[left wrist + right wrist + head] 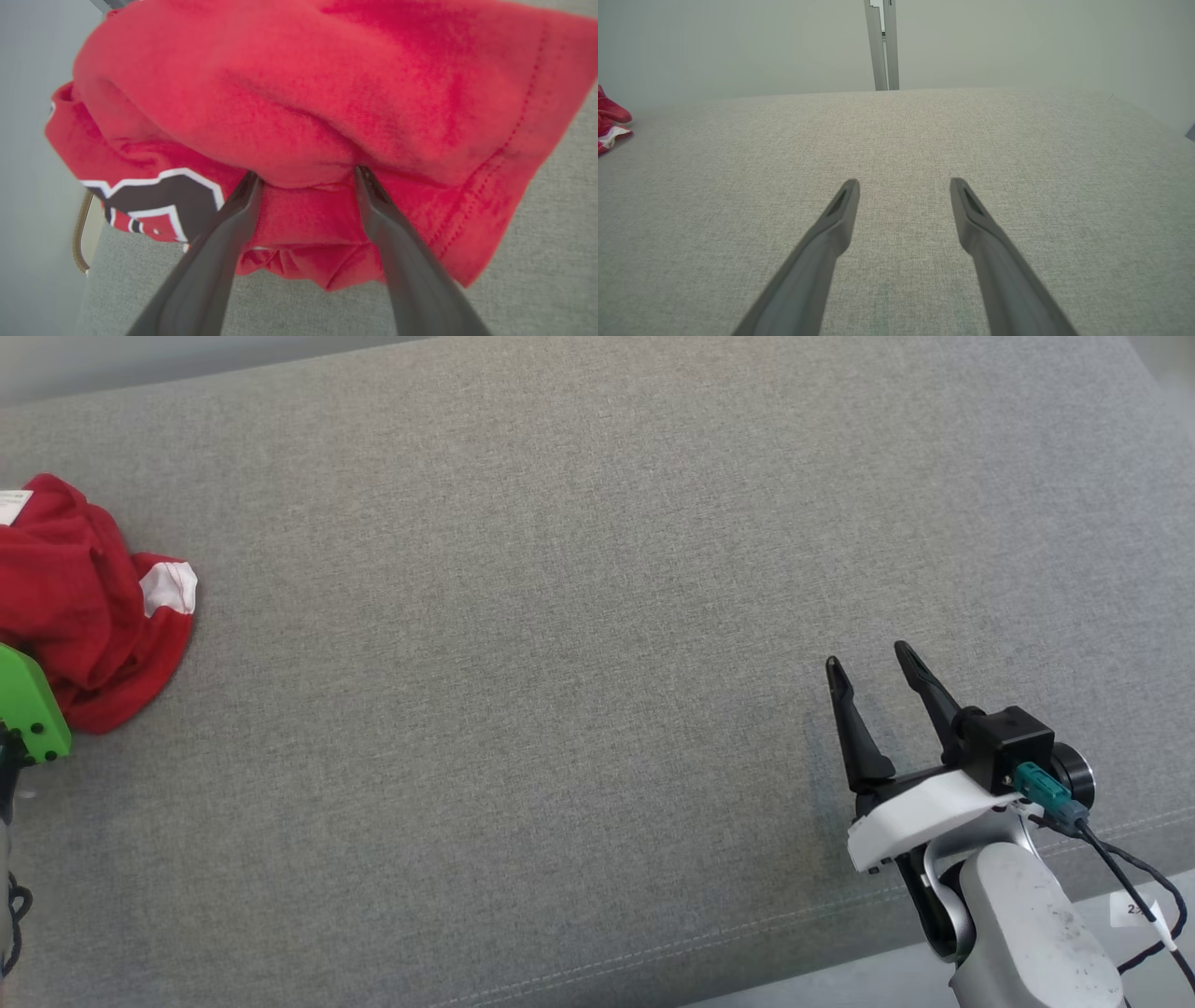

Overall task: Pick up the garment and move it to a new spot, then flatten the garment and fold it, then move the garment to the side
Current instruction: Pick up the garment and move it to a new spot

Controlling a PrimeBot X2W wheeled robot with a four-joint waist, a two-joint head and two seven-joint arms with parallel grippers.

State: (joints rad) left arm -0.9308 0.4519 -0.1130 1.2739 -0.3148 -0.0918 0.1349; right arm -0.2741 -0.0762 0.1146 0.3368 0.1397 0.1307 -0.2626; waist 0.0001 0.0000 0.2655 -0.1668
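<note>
A crumpled red garment [84, 607] with white patches lies at the far left of the grey cushion. In the left wrist view the garment [327, 102] is close up, with a black and white print at its lower left. My left gripper [306, 179] is open, its two fingertips pushed in under a red fold, with cloth between them. In the head view a green part of the left arm [28, 709] sits against the garment's near edge. My right gripper [873, 663] hovers open and empty over the cushion at the lower right; the right wrist view shows it [903, 186] above bare fabric.
The grey cushion [560, 616] stretches wide between the garment and the right gripper. Its stitched front edge [747, 933] runs along the lower right. A metal post [882, 46] stands behind the cushion, and the garment's edge [609, 121] shows at far left.
</note>
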